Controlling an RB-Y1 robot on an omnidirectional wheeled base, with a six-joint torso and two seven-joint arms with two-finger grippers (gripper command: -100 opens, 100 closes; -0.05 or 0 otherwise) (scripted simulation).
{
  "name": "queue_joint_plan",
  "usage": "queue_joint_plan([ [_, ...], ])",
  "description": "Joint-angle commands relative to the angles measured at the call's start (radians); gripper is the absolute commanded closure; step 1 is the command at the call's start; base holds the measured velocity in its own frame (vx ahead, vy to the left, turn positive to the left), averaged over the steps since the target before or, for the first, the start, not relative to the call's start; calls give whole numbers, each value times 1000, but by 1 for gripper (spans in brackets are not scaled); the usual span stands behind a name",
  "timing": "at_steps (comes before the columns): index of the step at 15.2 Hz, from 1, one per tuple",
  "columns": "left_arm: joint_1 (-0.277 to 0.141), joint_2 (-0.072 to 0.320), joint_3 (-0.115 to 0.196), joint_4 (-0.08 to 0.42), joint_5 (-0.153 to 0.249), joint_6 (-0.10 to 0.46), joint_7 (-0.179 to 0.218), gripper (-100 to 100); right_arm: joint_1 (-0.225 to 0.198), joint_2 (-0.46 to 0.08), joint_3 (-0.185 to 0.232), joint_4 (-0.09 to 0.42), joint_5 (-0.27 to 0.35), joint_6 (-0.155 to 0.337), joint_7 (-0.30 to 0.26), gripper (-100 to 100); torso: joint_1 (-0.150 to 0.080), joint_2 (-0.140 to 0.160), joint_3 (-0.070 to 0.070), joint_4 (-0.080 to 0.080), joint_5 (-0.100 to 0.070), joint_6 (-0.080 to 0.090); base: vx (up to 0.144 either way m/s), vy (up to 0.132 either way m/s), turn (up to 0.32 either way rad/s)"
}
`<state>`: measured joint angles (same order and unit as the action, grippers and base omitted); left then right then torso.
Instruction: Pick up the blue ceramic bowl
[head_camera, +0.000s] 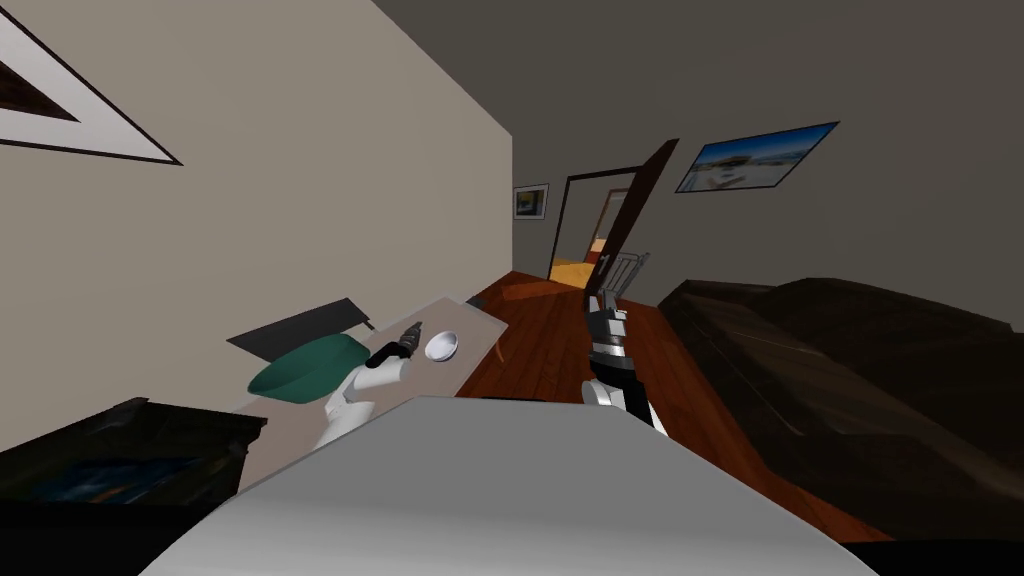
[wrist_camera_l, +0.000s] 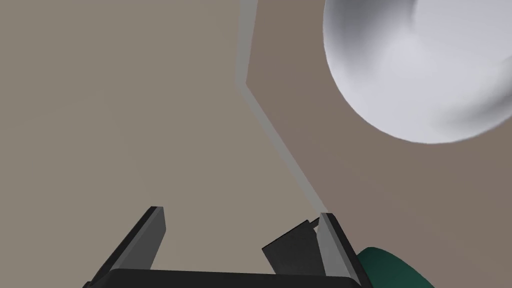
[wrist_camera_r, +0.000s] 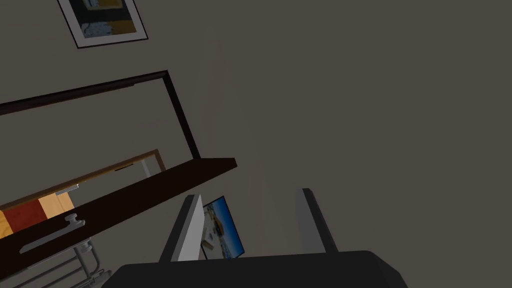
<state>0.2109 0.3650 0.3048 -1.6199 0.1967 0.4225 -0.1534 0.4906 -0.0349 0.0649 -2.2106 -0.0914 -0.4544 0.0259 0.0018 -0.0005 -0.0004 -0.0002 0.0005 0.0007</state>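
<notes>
A pale white-grey bowl (head_camera: 441, 346) rests on a light brown table (head_camera: 470, 318) against the wall. In the left wrist view the bowl (wrist_camera_l: 420, 70) looms large, ahead of my fingers and off toward one side. My left gripper (head_camera: 411, 331) hovers just beside the bowl, open, with nothing between its fingers (wrist_camera_l: 150, 235). My right gripper (head_camera: 606, 301) is raised over the wooden floor, away from the table, and stands open and empty (wrist_camera_r: 248, 220).
A dark green cushion-like object (head_camera: 305, 366) and a dark flat slab (head_camera: 295, 328) lie on the table near my left arm. A dark sofa (head_camera: 850, 380) fills the right side. A dark cabinet (head_camera: 120, 450) stands at the left. An open door (head_camera: 640, 215) lies ahead.
</notes>
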Motion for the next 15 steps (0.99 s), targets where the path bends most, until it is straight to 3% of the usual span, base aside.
queue_joint_plan([
  [1,-12,-7,11,35,-1,50,-6,-100,0,0,0,0,0,0,0,0,0,0,0,0,0,0,-8,24,-161],
  [2,-12,-7,11,35,-1,56,-6,-100,0,0,0,0,0,0,0,0,0,0,0,0,0,0,-6,21,-35],
  [3,-29,-5,26,74,6,89,-10,-100,0,0,0,0,0,0,0,0,0,0,0,0,0,-1,-5,19,-114],
  [5,-46,-3,40,101,12,132,-15,-100,0,0,0,0,0,0,0,0,0,0,0,0,0,0,-7,21,-164],
  [7,-46,-3,40,113,12,159,-15,-100,0,0,0,0,0,0,0,0,0,0,0,0,0,-1,-7,22,-98],
  [8,-62,-3,53,150,18,191,-19,-100,0,0,0,0,0,0,0,0,0,0,0,0,0,-1,-4,15,-149],
  [10,-62,-3,53,150,18,209,-19,-100,0,0,0,0,0,0,0,0,0,0,0,0,0,-1,-4,17,-94],
  [11,-78,-2,66,187,25,243,-24,-100,0,0,0,0,0,0,0,0,0,0,0,0,0,-1,-5,15,-115],
  [13,-78,-2,66,187,25,257,-24,-100,0,0,0,0,0,0,0,0,0,0,0,0,0,-1,-5,19,-91],
  [14,-93,-2,79,222,30,293,-28,-100,0,0,0,0,0,0,0,0,0,0,0,0,0,-1,-7,18,-115],
  [15,-93,-2,79,222,30,303,-28,-100,0,0,0,0,0,0,0,0,0,0,0,0,0,0,-7,20,-126],
])
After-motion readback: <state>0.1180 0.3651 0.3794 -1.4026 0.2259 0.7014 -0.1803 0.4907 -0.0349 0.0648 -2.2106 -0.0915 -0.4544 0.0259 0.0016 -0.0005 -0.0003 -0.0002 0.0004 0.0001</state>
